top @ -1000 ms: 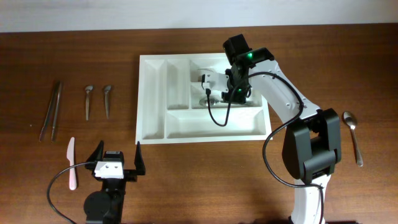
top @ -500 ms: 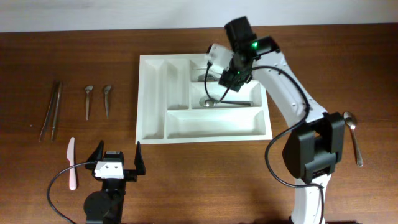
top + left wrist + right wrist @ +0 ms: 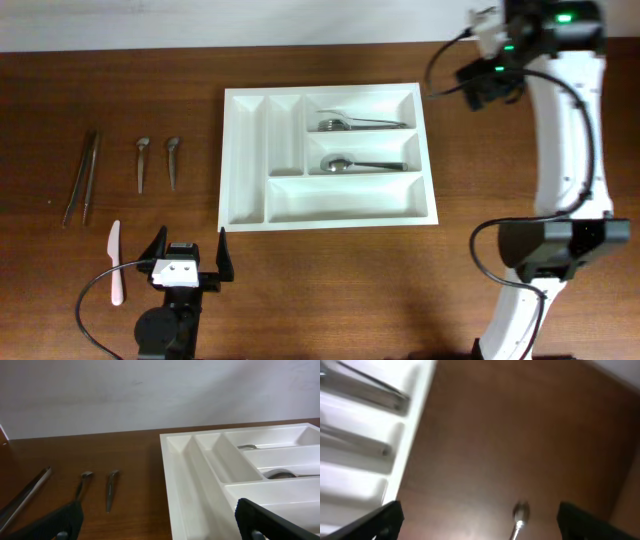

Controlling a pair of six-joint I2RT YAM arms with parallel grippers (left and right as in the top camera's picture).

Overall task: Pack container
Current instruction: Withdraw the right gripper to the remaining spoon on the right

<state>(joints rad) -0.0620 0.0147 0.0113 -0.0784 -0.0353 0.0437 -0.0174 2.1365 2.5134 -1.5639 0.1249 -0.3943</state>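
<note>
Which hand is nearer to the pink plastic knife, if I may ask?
Left. The left hand is close beside the pink plastic knife; the right hand is far off, beyond the white plastic cutlery tray.

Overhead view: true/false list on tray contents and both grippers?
1. The two narrow compartments of the tray are empty. True.
2. The spoon lies in the bottom long compartment. False: it lies in the middle one; the bottom one is empty.
3. The left gripper grips the pink knife. False: it is open, and the knife lies apart from it.
4. The right gripper is open, off the tray. True.
</note>
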